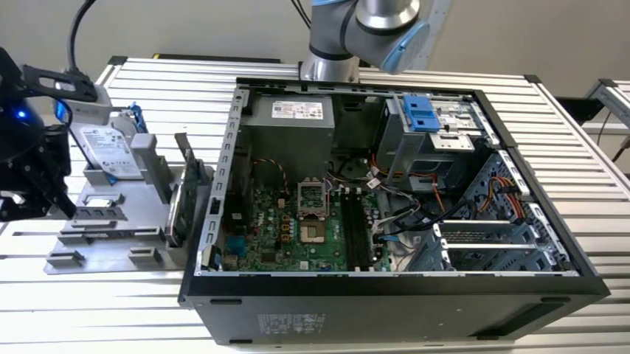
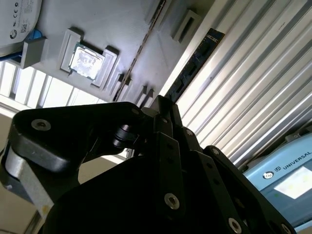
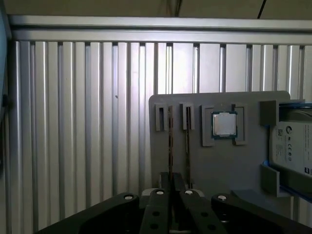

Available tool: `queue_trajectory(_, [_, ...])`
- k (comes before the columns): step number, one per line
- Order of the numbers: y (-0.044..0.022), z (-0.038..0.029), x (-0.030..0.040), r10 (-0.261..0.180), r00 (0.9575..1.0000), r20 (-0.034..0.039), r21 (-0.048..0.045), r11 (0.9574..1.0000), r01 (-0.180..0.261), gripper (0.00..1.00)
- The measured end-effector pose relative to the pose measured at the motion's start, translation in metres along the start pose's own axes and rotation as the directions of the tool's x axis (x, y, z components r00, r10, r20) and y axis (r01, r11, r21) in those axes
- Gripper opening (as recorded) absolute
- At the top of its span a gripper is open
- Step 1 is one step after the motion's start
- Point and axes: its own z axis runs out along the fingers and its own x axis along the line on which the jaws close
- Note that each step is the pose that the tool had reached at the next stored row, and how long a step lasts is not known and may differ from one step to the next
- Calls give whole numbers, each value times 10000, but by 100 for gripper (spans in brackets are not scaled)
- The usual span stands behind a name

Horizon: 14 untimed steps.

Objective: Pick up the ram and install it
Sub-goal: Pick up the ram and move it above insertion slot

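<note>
Slatted aluminium table (image 1: 99, 317) under everything, and you get the same ribbed surface in both wrist views. So, the ram (image 2: 195, 63): it's in the gripper (image 2: 163, 105). The fingers are pinched tight on one end of it and the rest pokes straight out past the fingertips. The second wrist view catches its blue-ish face and dark edge. In the first wrist view the ram (image 3: 169, 141) is edge-on, basically a thin dark line running out from the gripper (image 3: 171, 178). It sits over the gray parts tray (image 3: 219, 165), lined up just beside an open slotted bracket (image 2: 185, 24) rather than in it. It doesn't touch the tray at all.

Right next to it, a second stick (image 3: 187, 141) stands on edge in its own bracket, parallel to the ram. Further along the tray a processor chip (image 3: 224, 123) lies flat in a square pocket. Past that is the hard drive (image 3: 292, 141) in its blue frame.

In the exterior view the gripper (image 1: 22, 199) is way over at the exterior view's left, by the tray's outer side. A green expansion card (image 1: 187, 192) stands on edge between the tray and the open computer case (image 1: 394, 295). The case lies on its side with the motherboard (image 1: 285, 228) facing up, well apart from the ram. The arm (image 1: 335, 44) rises behind the case.
</note>
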Motion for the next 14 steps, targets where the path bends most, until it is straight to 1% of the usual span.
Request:
queue_trajectory(4, [0,-20,-1,0,10000,2,3,10000,0,0])
queue_trajectory(14, [1,-39,-1,9,10000,3,3,10000,-9,0])
